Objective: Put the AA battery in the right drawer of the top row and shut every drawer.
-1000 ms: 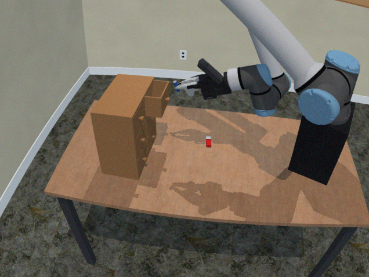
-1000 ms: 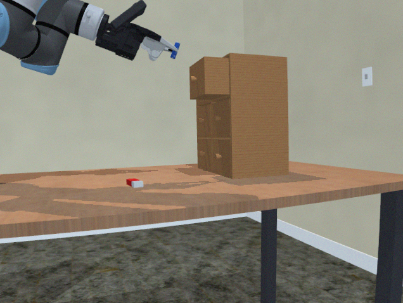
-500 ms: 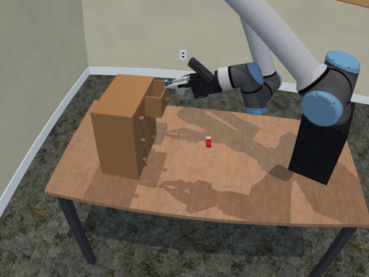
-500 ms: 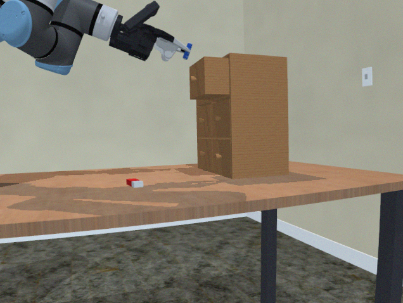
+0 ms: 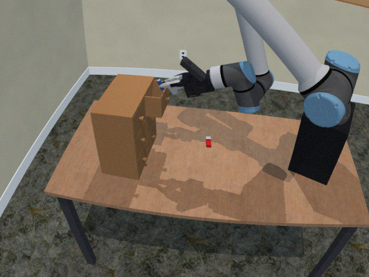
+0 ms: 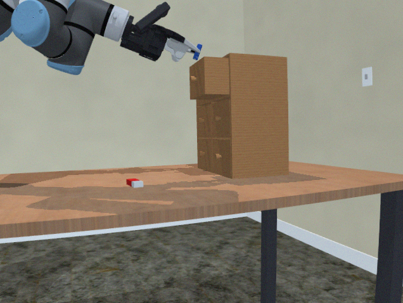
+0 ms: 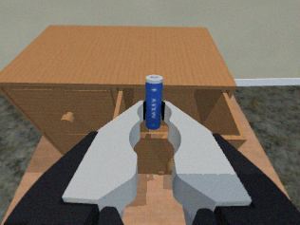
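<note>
My gripper (image 7: 153, 102) is shut on the blue AA battery (image 7: 154, 101), which stands upright between the fingertips. The wooden chest (image 5: 122, 124) stands upright on the left part of the table. Its top-row right drawer (image 5: 156, 99) is pulled out and open. In the exterior view the battery (image 6: 197, 53) hangs just above the front edge of that open drawer (image 6: 208, 79). In the top view the gripper (image 5: 163, 84) and the battery (image 5: 160, 84) are over the drawer's open top. The other drawers look shut.
A small red and white block (image 5: 208, 141) lies on the table in front of the chest, also seen in the exterior view (image 6: 134, 182). The arm's black base (image 5: 320, 142) stands at the table's right side.
</note>
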Controlling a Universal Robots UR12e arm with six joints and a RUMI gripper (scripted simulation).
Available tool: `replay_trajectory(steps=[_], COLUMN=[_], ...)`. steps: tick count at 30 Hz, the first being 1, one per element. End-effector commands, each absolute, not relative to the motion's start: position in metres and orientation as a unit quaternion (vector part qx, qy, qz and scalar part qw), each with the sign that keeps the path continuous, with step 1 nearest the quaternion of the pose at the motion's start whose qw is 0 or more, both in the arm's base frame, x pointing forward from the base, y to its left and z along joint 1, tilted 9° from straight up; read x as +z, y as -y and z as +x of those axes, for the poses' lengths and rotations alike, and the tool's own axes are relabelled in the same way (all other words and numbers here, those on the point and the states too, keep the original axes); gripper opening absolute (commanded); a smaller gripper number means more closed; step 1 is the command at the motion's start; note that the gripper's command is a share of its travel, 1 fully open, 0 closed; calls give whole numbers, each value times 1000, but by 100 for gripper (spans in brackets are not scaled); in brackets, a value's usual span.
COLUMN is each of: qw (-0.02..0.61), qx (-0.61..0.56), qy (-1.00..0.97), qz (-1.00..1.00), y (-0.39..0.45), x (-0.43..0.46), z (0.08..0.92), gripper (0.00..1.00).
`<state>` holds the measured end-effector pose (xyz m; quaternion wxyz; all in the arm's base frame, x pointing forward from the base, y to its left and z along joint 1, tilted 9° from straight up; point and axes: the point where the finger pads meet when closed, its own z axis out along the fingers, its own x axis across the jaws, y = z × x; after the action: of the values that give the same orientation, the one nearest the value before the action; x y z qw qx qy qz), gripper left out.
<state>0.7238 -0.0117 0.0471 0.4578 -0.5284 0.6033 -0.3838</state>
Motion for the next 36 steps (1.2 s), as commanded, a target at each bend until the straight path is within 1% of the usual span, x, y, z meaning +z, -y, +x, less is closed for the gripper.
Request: replay_trajectory(steps=[1,36], qw=[458,458], qx=[-384,-384], qy=[-603,-603], qz=[-528,-528], y=[12,13], x=[48,49], z=[731,747], gripper=[5,5])
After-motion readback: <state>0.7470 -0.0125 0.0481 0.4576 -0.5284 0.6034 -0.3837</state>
